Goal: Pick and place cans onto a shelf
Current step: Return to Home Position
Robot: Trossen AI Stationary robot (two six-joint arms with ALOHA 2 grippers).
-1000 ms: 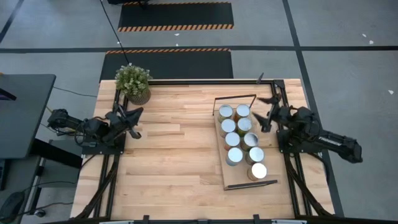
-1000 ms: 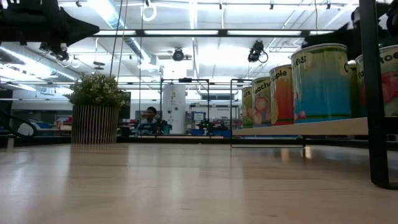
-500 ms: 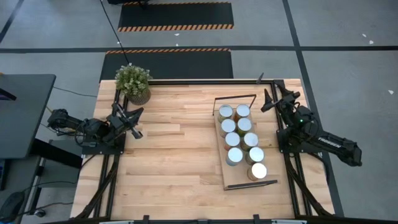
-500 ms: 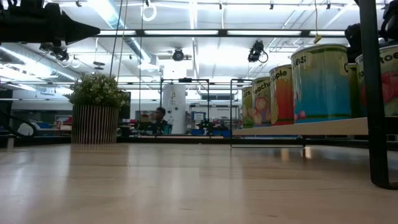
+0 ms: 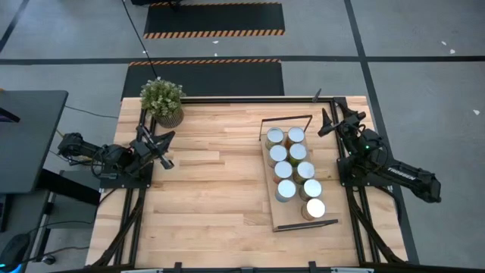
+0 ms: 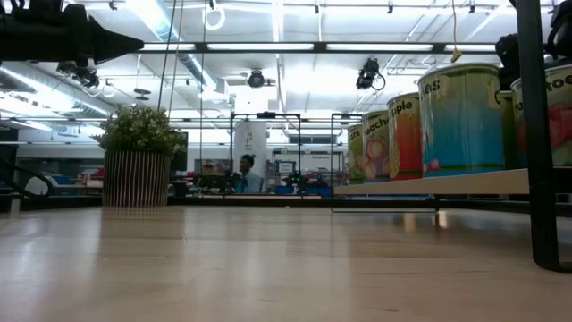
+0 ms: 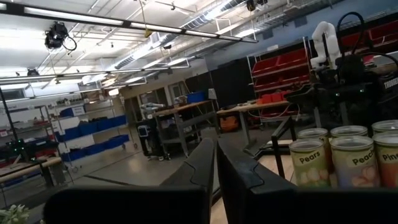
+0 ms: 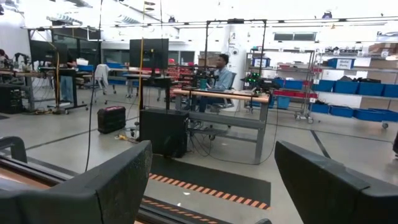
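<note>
Several cans (image 5: 292, 168) with shiny round tops stand upright in two rows on the shelf (image 5: 267, 193), a light-wood board with black wire frames at its short ends, on the table's right half. They also show in the low view (image 6: 460, 116) and the left wrist view (image 7: 329, 160). My left gripper (image 5: 168, 141) is shut and empty at the table's left edge, raised and pointing toward the cans (image 7: 216, 163). My right gripper (image 5: 326, 122) is open and empty (image 8: 211, 180) beside the shelf's far right corner, raised, pointing past the table's far edge.
A potted plant (image 5: 163, 101) stands at the table's far left corner and also shows in the low view (image 6: 137, 165). A broad stretch of bare tabletop (image 5: 212, 189) lies between the left arm and the shelf. A person sits at a bench in the room beyond (image 8: 219, 70).
My right gripper has drawn back from beside the far cans toward the table's far edge and turned, from pointing at the cans to pointing past the far edge. The cans and the shelf have stayed put.
</note>
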